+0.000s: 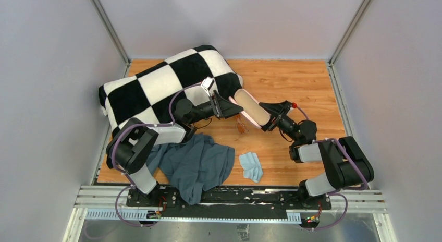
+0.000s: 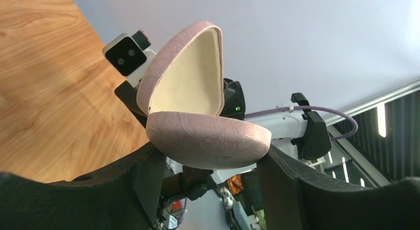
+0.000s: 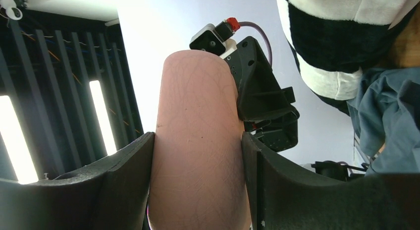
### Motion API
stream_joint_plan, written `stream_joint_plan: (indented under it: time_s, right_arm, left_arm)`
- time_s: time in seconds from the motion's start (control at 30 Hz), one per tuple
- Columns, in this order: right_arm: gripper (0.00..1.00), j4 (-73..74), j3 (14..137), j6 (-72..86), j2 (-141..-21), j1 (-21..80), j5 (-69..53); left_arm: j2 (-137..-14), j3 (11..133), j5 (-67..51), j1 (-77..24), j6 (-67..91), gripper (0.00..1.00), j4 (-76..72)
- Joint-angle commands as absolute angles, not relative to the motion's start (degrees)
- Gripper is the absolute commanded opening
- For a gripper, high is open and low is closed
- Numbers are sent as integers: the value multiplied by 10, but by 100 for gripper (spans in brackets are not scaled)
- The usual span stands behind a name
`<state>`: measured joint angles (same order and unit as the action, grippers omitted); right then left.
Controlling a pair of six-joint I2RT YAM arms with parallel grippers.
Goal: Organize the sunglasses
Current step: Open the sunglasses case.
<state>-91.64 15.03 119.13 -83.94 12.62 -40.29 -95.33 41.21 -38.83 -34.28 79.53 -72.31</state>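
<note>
My left pincer (image 2: 212, 163) and right pincer (image 3: 198, 158) each pinch one end of the pink case (image 1: 252, 108), its lid open; the sunglasses (image 1: 241, 126) lie on the table (image 1: 302, 91) just beside the case

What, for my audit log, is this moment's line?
left claw: shut on pink case | right claw: shut on pink case | pink case: open | sunglasses: outside it

On my screen the pink case (image 2: 208, 141) has a matt, finely crinkled leather-like skin and a smooth cream lining (image 2: 185, 76); the table (image 1: 297, 80) is wood-grain with a faint sheen, the checkered blanket (image 1: 156, 85) plush, the grey-blue garment (image 1: 198, 164) soft rumpled cloth, the light-blue cloth (image 1: 252, 166) matt, the sunglasses (image 1: 241, 126) translucent amber
</note>
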Motion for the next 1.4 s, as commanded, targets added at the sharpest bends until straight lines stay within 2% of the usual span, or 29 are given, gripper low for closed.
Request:
stream_joint_plan:
  time_s: [0.0, 0.43, 0.57, 0.8, 0.87, 1.0, 1.03, 1.1, 1.37]
  right_arm:
    - [45, -914, 124, 1218, -849, 130, -366]
    - [54, -914, 129, 1228, -851, 135, -362]
    - [64, -914, 150, 1190, -842, 135, -384]
    - [67, -840, 197, 1066, -778, 129, -456]
    - [66, -742, 213, 998, -735, 125, -485]
    - [66, -294, 313, 719, -611, 120, -517]
    - [66, -167, 348, 639, -584, 120, -504]
    - [67, -4, 401, 514, -550, 116, -467]
    - [68, 129, 453, 373, -535, 105, -522]
  left_arm:
    - [-929, 424, -444, -350, 794, 0, -886]
    - [-921, 428, -471, -350, 792, 0, -885]
    - [-956, 437, -469, -348, 829, 0, -883]
    - [-1004, 436, -470, -347, 864, 0, -883]
    - [-1004, 435, -474, -347, 866, 0, -880]
    - [-995, 437, -493, -346, 852, 0, -833]
    - [-993, 437, -500, -346, 848, 0, -822]
    - [-987, 436, -512, -346, 841, 0, -805]
    - [-986, 451, -561, -346, 847, 0, -797]
